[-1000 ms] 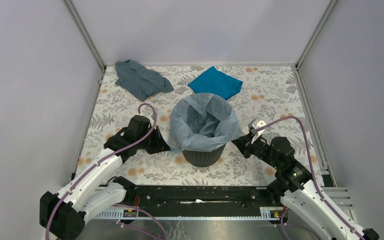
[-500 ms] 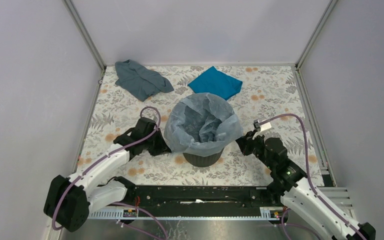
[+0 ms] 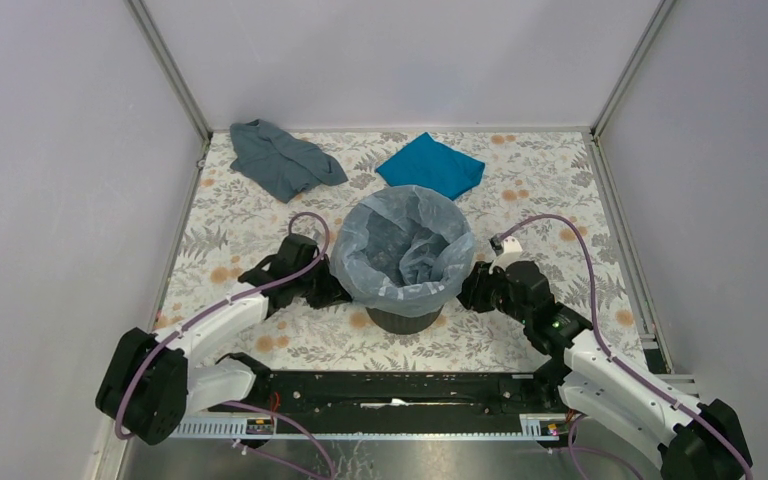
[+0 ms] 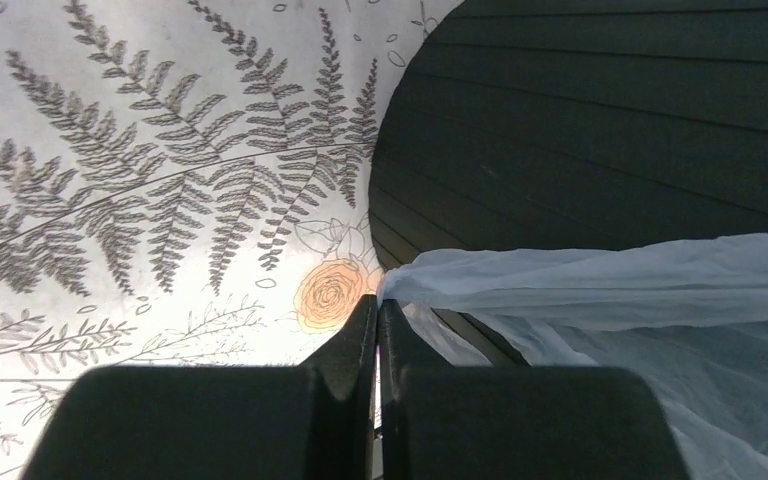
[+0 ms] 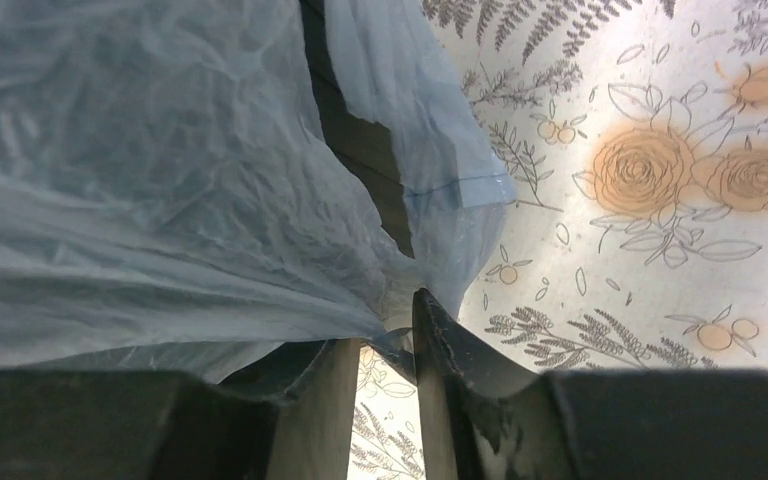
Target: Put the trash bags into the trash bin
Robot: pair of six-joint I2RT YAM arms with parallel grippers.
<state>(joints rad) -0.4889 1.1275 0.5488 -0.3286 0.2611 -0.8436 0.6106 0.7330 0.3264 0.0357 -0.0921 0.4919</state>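
**A:** Begin left of the bin. What's there?

**B:** Behind the round black plastic bin point(image 3: 400, 320) and well off to its left, a crumpled dull grey-blue cloth point(image 3: 282, 158) lies on the floral-patterned counter point(image 3: 560, 200). Nearer, the left hand point(image 4: 377, 305) sits low against the bin's left side. Its fingers are pressed together on a fold of the thin, translucent pale blue plastic film bag point(image 3: 400, 250).

**A:** And the bag itself?

**B:** It hangs down inside the bin. Its mouth is turned outward over the rim all round, and the film drapes down the ribbed wall, so only the lower wall shows black.

**A:** Further right?

**B:** A flat bright teal cloth point(image 3: 430, 165) lies behind the bin, apart from it. The right hand point(image 5: 405, 310) is low at the bin's right side, partly open beside bunched film.

**A:** Which step is this?

**B:** I'd judge it the last one: seating the cuff over the rim, with the task close to done. The next move calls for the left hand to let go cleanly and both hands to back away sideways without dragging the film off the rim. The film is thin, so it may cling to a finger or tear, and an uneven pull could tip the bin.
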